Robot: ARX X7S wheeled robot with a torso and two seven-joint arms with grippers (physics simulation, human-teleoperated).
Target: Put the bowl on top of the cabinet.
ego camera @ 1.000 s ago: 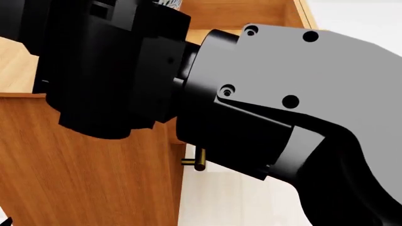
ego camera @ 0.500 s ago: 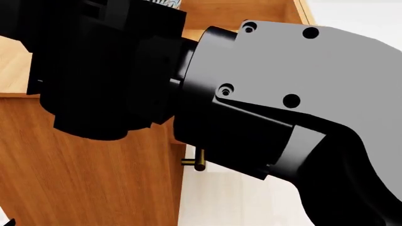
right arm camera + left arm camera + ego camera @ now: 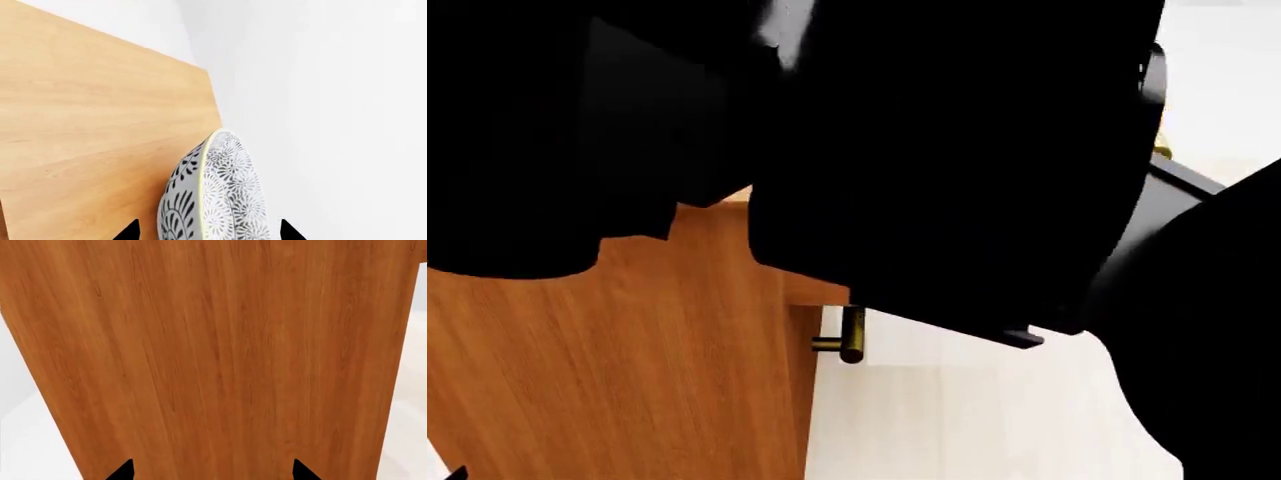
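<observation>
Fingers of my right gripper [image 3: 208,232] are spread open around the bowl's rim, tips showing either side of it w/ the wall between them. Bowl's upright, over or against the pale flat top of the cabinet [image 3: 93,125], near its far edge; can't tell if it's touching. Looks like stiff glazed ceramic, so prob fairly heavy, slick & chippable. Nothing holds it now; I've already let go. It's deep, round, white w/ dense dark blue-grey leaf pattern inside & out. Left gripper [image 3: 212,471] tips spread, empty, facing the cabinet's side.
</observation>
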